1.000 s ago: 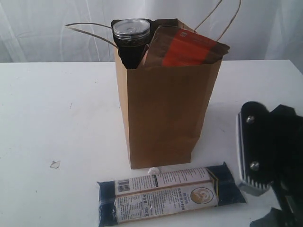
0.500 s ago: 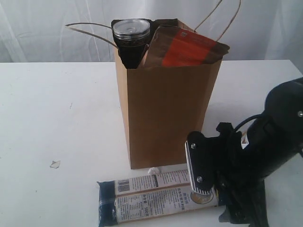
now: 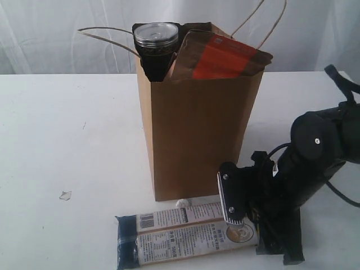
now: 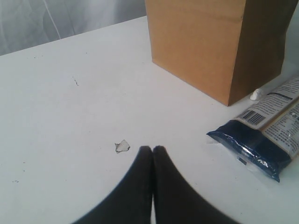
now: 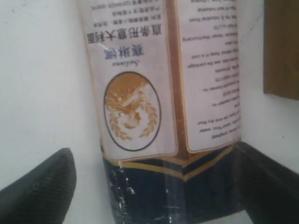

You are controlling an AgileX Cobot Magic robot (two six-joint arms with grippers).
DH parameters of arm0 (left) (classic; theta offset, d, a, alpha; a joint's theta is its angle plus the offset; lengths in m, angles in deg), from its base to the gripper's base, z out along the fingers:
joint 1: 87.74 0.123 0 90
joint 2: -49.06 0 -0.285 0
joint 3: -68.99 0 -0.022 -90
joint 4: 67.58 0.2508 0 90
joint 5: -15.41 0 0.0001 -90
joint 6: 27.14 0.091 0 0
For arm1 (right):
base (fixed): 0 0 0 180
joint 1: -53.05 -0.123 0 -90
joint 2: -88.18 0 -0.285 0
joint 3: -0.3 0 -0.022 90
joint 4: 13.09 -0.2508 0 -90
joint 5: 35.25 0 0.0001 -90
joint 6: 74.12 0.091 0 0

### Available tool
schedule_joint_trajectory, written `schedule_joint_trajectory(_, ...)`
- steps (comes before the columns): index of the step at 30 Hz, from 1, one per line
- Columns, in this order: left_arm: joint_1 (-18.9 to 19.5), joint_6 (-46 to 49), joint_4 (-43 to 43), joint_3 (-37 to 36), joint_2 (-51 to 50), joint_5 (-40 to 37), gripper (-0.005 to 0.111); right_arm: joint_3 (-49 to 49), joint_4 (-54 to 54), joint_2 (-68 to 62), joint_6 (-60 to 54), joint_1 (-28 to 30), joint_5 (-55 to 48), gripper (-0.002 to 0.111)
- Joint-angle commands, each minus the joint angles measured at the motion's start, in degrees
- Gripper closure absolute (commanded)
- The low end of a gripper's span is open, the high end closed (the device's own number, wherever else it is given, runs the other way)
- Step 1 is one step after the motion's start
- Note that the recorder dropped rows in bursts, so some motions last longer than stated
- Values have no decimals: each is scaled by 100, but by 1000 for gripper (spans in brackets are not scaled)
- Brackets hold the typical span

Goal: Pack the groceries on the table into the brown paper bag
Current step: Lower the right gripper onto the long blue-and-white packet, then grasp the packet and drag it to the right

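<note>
Hand (image 5: 154, 163) agape astride navy-tan packet (image 5: 140, 93)

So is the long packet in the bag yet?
Out. The long navy-tan packet lies flat on the table beside the brown paper bag.

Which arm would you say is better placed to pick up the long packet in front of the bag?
Right. The right gripper is open, astride the navy end of the packet. The left gripper is shut, off over the table near a wrapper scrap.
</note>
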State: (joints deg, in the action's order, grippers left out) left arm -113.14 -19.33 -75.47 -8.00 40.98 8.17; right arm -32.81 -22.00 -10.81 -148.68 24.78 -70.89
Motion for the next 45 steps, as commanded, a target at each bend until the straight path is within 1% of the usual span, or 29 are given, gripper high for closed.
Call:
schedule_joint_trajectory(1, 8, -16, -24, -22, 29, -29, 107, 20, 16, -207, -170, 147, 145, 25)
schedule_joint_trajectory(14, 8, -16, -24, -22, 29, -29, 107, 208, 16, -955, -170, 147, 81, 25)
schedule_joint_trajectory(17, 8, -16, -24, -22, 29, -29, 107, 208, 16, -1054, 5, 147, -144, 29)
schedule_joint_trajectory(18, 8, -16, -24, -22, 29, -29, 107, 208, 16, -1068, 87, 147, -213, 31)
schedule_joint_trajectory(20, 8, -16, -24, -22, 29, -29, 107, 196, 16, -1068, 474, 147, -422, 41)
schedule_joint_trajectory(25, 8, -16, -24, -22, 29, -29, 107, 74, 42, -1000, 2070, 147, -931, 77)
schedule_joint_trajectory(26, 8, -16, -24, -22, 29, -29, 107, 41, 81, -968, 2294, 147, -987, 82)
schedule_joint_trajectory(28, 8, -16, -24, -22, 29, -29, 107, -71, 212, -872, 2531, 147, -1107, 93)
schedule_joint_trajectory(31, 8, -16, -24, -22, 29, -29, 107, -184, 366, -711, 2715, 147, -1325, 104)
schedule_joint_trajectory(33, 8, -16, -24, -22, 29, -29, 107, -250, 455, -593, 2820, 147, -1454, 108)
schedule_joint_trajectory(42, 8, -16, -24, -22, 29, -29, 107, -476, 1184, 41, 3482, 147, -1772, 108)
schedule_joint_trajectory(45, 8, -16, -24, -22, 29, -29, 107, -546, 1549, 330, 3989, 147, -1896, 108)
